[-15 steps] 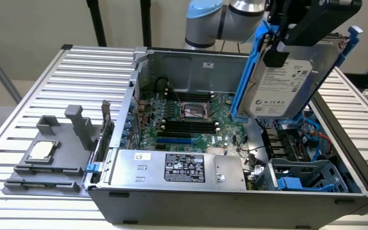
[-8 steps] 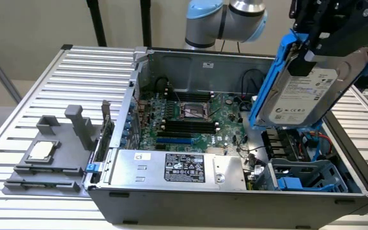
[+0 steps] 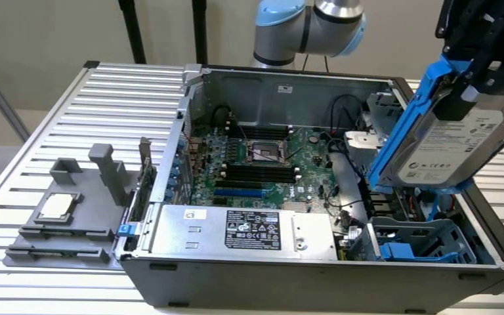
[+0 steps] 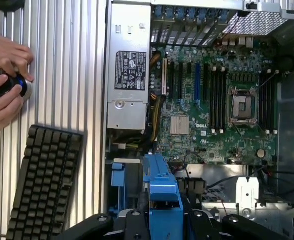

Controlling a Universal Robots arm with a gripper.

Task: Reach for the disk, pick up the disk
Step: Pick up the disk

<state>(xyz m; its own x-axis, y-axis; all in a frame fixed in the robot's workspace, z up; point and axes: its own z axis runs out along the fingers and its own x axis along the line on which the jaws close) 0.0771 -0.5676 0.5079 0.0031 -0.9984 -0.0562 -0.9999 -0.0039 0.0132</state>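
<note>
Above the open computer case (image 3: 322, 282), at the exterior view's right, the disk (image 3: 449, 147) hangs tilted on edge, its white printed label and silver face framed by blue carrier rails. The gripper (image 3: 484, 46) has its jaws clenched on it.

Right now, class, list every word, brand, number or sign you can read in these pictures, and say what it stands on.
"DELL": on the motherboard, white print.
Black label on the power supply: print too small to read.
White label on the disk, held up in the jaws: text too blurred to read.
Keyboard: key legends unreadable.
</note>
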